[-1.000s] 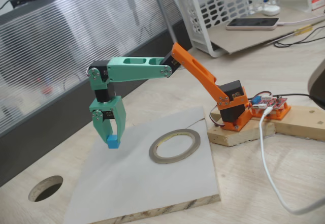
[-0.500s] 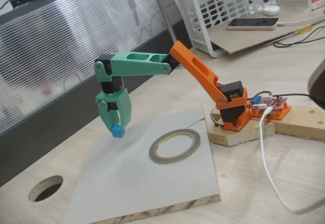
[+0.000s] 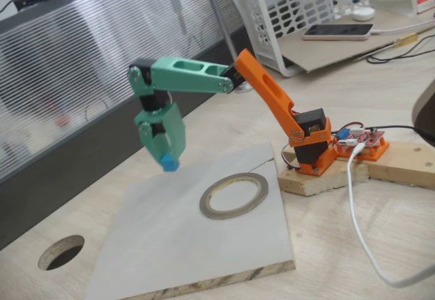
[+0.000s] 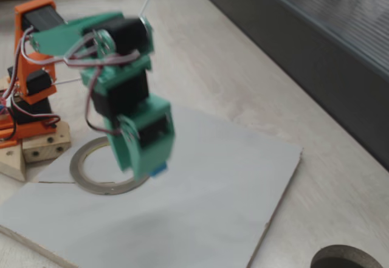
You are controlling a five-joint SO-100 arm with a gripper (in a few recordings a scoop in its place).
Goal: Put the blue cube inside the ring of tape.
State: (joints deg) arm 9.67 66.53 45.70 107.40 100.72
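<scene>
green gripper (image 3: pixel 168 158) is clamped on the blue cube (image 3: pixel 169 164), holding it in the air above the grey board (image 3: pixel 177 245); ring of tape (image 3: pixel 234 194) lies flat there, to the cube's right.

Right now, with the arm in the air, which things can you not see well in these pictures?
- blue cube: in a fixed view only a sliver shows under the blurred gripper.
- ring of tape: in that view the gripper covers its right side.
- Gripper: in a fixed view the fingers hide their contact with the cube.
- round tabletop hole: cut by the bottom edge.
</scene>
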